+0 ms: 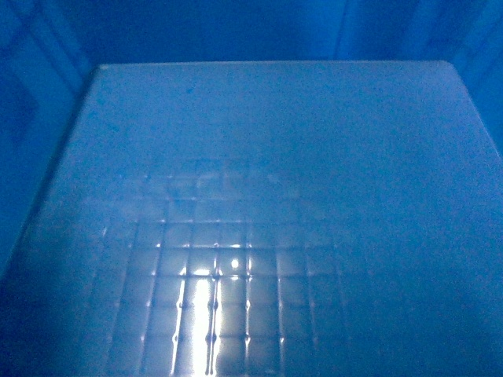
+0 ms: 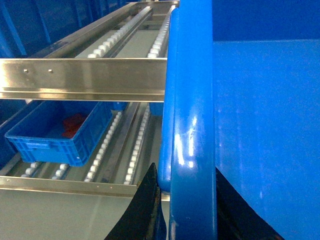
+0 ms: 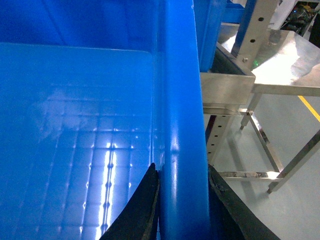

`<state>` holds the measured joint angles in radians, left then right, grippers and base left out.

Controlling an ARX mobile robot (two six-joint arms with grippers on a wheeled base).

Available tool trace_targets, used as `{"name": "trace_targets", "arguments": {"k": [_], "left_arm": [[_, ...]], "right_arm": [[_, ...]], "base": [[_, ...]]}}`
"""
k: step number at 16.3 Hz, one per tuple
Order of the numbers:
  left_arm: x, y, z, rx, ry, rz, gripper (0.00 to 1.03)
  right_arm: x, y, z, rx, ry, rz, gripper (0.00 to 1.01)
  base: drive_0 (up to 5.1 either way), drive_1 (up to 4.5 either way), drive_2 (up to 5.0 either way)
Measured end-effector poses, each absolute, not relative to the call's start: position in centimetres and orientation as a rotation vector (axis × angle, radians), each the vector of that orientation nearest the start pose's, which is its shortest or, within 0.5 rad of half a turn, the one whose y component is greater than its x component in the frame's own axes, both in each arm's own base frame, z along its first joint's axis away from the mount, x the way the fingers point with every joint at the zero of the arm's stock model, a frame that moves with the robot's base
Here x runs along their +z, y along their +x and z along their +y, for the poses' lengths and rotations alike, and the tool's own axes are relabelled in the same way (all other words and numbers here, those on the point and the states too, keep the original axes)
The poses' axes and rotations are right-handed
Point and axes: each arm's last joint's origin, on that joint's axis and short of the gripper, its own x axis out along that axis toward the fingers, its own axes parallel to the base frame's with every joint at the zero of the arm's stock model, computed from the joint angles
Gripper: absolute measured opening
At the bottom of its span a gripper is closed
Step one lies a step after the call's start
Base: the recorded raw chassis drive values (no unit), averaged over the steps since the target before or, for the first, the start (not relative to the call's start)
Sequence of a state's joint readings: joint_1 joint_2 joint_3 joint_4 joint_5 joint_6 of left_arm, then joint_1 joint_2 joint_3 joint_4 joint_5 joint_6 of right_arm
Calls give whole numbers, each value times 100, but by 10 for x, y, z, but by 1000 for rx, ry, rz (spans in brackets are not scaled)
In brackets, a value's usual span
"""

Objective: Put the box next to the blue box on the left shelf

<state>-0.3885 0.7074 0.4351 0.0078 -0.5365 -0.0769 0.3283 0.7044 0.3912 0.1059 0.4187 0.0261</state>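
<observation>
The box's pale blue gridded floor [image 1: 251, 196] fills the whole head view, with its walls rising at the edges. No gripper shows in that view. My left gripper [image 2: 185, 172] is shut on the box's left rim [image 2: 192, 115], one black finger on each side. On the opposite rim [image 3: 182, 100] my right gripper [image 3: 182, 167] is shut in the same way. The box hangs between the two. A smaller blue box [image 2: 55, 132] sits on the lower level of the left shelf [image 2: 82, 77], well to the left of the held rim.
The shelf has steel rails and white roller tracks [image 2: 107, 142] on two levels. Something red [image 2: 74, 124] lies in the smaller blue box. To the right stand a steel table frame [image 3: 280, 75], grey floor and a yellow floor line [image 3: 310, 107].
</observation>
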Motion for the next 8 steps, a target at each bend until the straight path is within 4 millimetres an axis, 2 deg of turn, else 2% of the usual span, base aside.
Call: {"name": "trace_targets", "arguments": {"k": [8], "left_arm": [[243,154,-47,155,42,231,17]], "right_arm": [[237,158,41,-93,-50,191,19]], "base": [[-505,241,241]]}}
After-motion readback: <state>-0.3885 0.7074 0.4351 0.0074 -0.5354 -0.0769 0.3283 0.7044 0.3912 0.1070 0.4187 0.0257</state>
